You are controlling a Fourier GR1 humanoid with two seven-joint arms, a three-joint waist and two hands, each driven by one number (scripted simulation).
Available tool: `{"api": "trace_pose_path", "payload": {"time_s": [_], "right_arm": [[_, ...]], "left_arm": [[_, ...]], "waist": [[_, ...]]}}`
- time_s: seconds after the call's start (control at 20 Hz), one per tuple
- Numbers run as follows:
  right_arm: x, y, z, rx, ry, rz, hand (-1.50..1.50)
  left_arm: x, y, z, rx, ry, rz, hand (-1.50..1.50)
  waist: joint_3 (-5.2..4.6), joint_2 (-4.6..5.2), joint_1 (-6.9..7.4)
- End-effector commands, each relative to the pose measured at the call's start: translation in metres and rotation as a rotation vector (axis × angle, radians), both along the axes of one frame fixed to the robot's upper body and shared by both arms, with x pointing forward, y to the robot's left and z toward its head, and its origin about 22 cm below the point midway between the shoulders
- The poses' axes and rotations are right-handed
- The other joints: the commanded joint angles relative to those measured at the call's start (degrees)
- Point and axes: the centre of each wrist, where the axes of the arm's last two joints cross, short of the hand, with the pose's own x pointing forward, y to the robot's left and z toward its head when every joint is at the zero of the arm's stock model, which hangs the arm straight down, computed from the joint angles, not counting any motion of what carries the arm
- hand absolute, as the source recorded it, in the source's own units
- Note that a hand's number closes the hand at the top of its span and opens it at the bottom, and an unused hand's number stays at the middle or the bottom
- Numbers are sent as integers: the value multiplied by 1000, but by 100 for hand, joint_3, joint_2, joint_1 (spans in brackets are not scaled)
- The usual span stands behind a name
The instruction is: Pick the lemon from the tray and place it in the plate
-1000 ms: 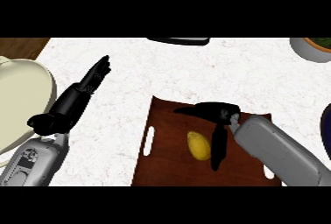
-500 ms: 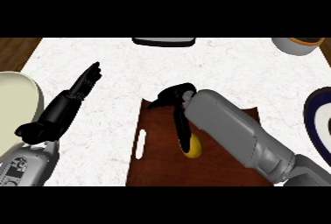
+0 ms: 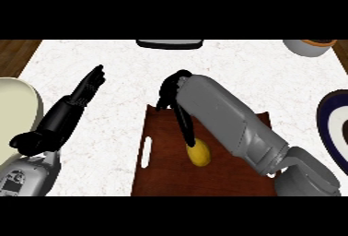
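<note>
Right fingers [image 3: 185,125] are bent downward, tips near the tray's far left corner, only the thumb at the upper end of the lemon [image 3: 198,155], holding nothing. The lemon lies on the brown tray [image 3: 159,177]. Right hand [image 3: 171,90] hangs over the tray's far edge. Left hand [image 3: 81,94] rests open, fingers straight, above the white desk [image 3: 238,60] beside the cream plate [image 3: 15,103].

Counter top [image 3: 265,73]: white, finely speckled, evenly lit. Wood-grain brown surface [image 3: 15,50]: lies beyond the counter's upper left corner.

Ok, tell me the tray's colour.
The tray is dark reddish brown; the head view shows it.
</note>
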Motion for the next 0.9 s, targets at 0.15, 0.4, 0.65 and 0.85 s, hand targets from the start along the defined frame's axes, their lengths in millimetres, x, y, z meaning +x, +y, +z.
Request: {"api": "trace_pose_path", "payload": {"time_s": [0.15,0.4,0.65,0.85], "right_arm": [[21,-11,17,-122,21,0,-150],[26,-23,5,-123,51,-50,-150],[25,-22,1,-119,103,3,-150],[21,-20,-7,-163,109,26,-150]], "left_arm": [[7,5,8,16,-9,18,0],[-5,4,10,-1,-1,-10,0],[11,5,12,-2,-21,20,0],[-2,3,-7,-2,-16,-13,0]], "waist": [[4,21,-53],[4,53,62],[4,36,-64],[1,49,69]]}}
